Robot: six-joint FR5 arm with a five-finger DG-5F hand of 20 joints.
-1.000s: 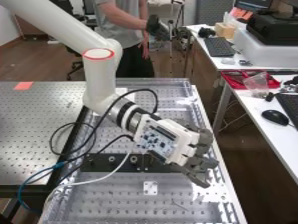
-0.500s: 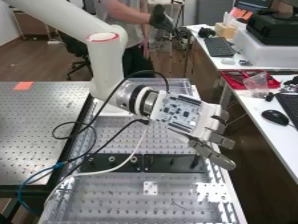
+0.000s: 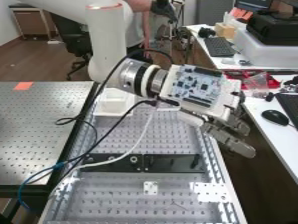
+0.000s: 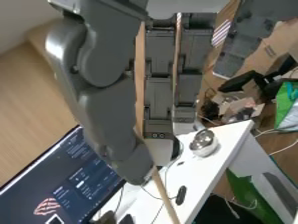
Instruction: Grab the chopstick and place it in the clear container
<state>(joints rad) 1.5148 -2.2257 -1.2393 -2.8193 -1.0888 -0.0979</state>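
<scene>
The hand (image 3: 229,131) hangs off the bench's right edge in the high view, palm side turned away and fingers pointing to the lower right. Between the thumb and the long fingers of the hand (image 4: 110,70), the wrist view has a thin light-wood chopstick (image 4: 160,184). The thumb presses across it, and its lower part sticks out beyond the thumb tip. A pale, see-through container (image 3: 114,103) stands at the bench's far end, just below the arm's wrist, partly covered by the arm and a cable.
Cables loop from the arm down over the perforated bench (image 3: 149,200). A black bar (image 3: 173,162) with round fittings lies across it. To the right, a white desk (image 3: 256,117) carries a red tray (image 3: 234,75), a mouse and keyboards.
The hand has moved up and to the right in the high view, from over the bench to past its right edge. More of the pale container now shows. The fingers still stretch outward.
</scene>
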